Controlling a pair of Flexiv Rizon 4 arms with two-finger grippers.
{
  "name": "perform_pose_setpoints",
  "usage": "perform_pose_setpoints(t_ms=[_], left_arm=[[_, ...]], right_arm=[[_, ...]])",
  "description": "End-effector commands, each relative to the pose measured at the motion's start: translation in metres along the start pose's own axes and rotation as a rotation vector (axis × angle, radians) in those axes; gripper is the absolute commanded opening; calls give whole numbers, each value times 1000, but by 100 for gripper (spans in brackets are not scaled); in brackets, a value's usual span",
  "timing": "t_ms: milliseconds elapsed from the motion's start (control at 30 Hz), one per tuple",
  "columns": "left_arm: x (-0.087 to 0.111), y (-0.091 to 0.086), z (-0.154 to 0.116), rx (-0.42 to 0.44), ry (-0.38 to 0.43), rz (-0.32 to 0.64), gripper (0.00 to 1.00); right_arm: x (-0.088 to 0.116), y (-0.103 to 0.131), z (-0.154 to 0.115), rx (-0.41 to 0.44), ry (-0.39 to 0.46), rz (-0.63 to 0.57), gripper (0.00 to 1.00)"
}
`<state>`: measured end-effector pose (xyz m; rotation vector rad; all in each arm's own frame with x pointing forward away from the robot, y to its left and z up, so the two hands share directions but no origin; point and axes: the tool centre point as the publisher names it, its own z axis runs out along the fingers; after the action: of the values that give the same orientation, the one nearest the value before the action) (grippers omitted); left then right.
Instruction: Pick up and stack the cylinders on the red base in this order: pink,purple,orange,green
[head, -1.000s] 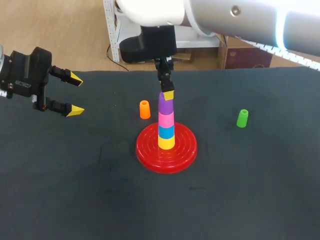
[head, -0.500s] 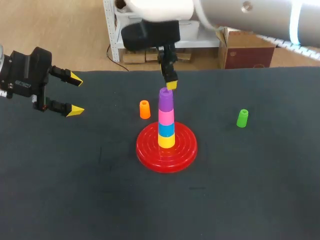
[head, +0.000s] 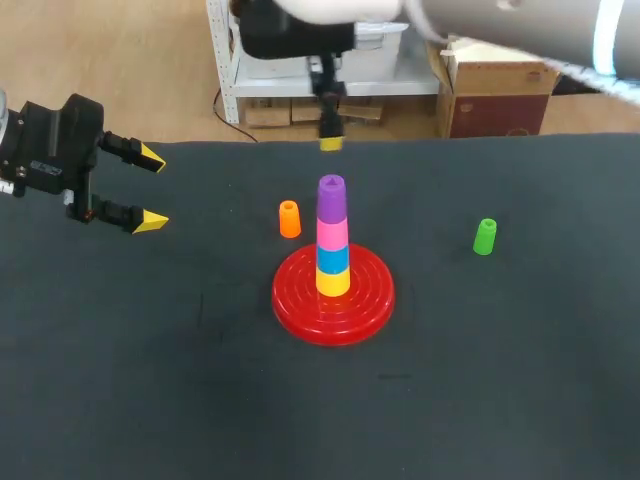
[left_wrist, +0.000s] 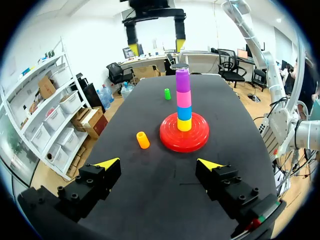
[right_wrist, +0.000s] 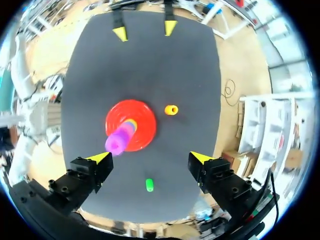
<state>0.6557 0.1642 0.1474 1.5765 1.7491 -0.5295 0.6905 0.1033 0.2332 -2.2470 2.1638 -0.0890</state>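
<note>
The red base (head: 372, 300) carries a stack of yellow, blue, pink and, on top, a purple cylinder (head: 331, 197). An orange cylinder (head: 289, 219) stands just left of the stack, and a green cylinder (head: 485, 236) stands apart at the right. My right gripper (head: 331, 142) hangs open well above the stack, holding nothing; in its wrist view the gripper (right_wrist: 150, 157) has the purple cylinder (right_wrist: 116, 142) below it, near one finger. My left gripper (head: 150, 190) is open at the table's left edge, with the base (left_wrist: 197, 141) and orange cylinder (left_wrist: 143, 140) ahead of it.
The table is covered by a dark cloth (head: 200, 400). Only the base, the stack and the two loose cylinders stand on it. The left wrist view shows my right gripper (left_wrist: 157, 48) above the stack.
My right gripper has let go of the purple cylinder, opened wide and risen up and away from the stack. The left arm has not moved.
</note>
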Motion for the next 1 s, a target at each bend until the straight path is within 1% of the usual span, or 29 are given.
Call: perform_pose_setpoints(t_ms=[33, 167, 200, 267, 333, 500, 633, 767, 833, 1000], left_arm=[[1, 0, 0, -1, 1, 2, 100], [1, 0, 0, -1, 1, 2, 100], [1, 0, 0, -1, 1, 2, 100], [1, 0, 0, -1, 1, 2, 100], [1, 0, 0, -1, 1, 2, 100], [1, 0, 0, -1, 1, 2, 100], [1, 0, 0, -1, 1, 2, 100], [1, 0, 0, -1, 1, 2, 100], [1, 0, 0, -1, 1, 2, 100], [1, 0, 0, -1, 1, 2, 100]], right_arm=[[-36, -43, 13, -127, 25, 66, 100], [-59, -54, 33, -170, -18, 148, 100], [-64, -55, 39, -183, -2, 156, 100], [-73, -58, 50, -208, -11, 187, 100], [-79, -59, 64, -238, 9, 221, 100], [-87, -61, 95, -297, 12, 272, 100], [-92, -59, 110, -331, 23, 311, 100], [-97, -54, 119, -343, 19, 334, 100], [-99, -51, 124, -344, 35, 344, 100], [-95, -48, 133, -334, 61, 394, 100]])
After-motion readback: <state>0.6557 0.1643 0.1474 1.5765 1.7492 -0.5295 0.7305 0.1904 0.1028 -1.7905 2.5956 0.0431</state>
